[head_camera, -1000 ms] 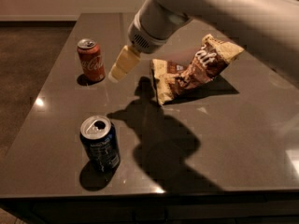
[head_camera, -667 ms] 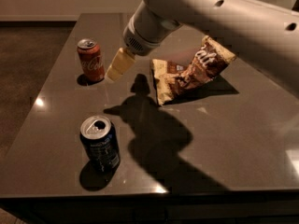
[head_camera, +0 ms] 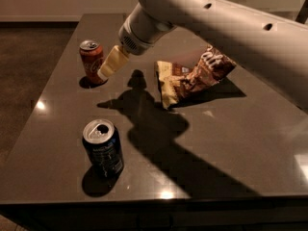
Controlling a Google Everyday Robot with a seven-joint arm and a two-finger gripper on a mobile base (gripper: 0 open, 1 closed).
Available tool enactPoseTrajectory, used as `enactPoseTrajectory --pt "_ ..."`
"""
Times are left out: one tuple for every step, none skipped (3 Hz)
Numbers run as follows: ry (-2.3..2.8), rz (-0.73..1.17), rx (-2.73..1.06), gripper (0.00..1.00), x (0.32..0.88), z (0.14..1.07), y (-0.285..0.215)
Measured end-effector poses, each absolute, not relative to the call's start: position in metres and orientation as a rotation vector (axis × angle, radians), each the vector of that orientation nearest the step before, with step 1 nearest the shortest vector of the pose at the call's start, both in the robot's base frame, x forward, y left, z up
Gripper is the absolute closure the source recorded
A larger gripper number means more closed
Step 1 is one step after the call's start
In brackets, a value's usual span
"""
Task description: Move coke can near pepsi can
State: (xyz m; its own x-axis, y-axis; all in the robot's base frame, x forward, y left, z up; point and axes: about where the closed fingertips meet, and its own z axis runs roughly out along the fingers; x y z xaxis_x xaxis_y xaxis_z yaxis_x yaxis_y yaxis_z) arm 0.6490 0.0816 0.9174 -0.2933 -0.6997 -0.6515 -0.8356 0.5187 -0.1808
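On the table's (head_camera: pixel 240 143) far left, the gripper (head_camera: pixel 107 67) is hovering just beside the upright coke can (head_camera: pixel 92 61), spread wide open, and should be centring squarely before gripping.

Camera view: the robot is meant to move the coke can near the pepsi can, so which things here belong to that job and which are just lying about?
Belongs to the job:
- coke can, far left of the table
- pepsi can, near front edge
- end effector, right by the coke can

Just lying about:
- crumpled chip bag
- table underneath
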Motion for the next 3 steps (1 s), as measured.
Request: enactPoseTrajectory --pt "2.056 0.3 -1.249 0.0 0.659 0.913 0.097" --pt "2.033 0.338 -1.271 0.0 0.67 0.902 0.12" --pt "2.013 0.374 -1.295 0.0 0.678 0.893 0.141"
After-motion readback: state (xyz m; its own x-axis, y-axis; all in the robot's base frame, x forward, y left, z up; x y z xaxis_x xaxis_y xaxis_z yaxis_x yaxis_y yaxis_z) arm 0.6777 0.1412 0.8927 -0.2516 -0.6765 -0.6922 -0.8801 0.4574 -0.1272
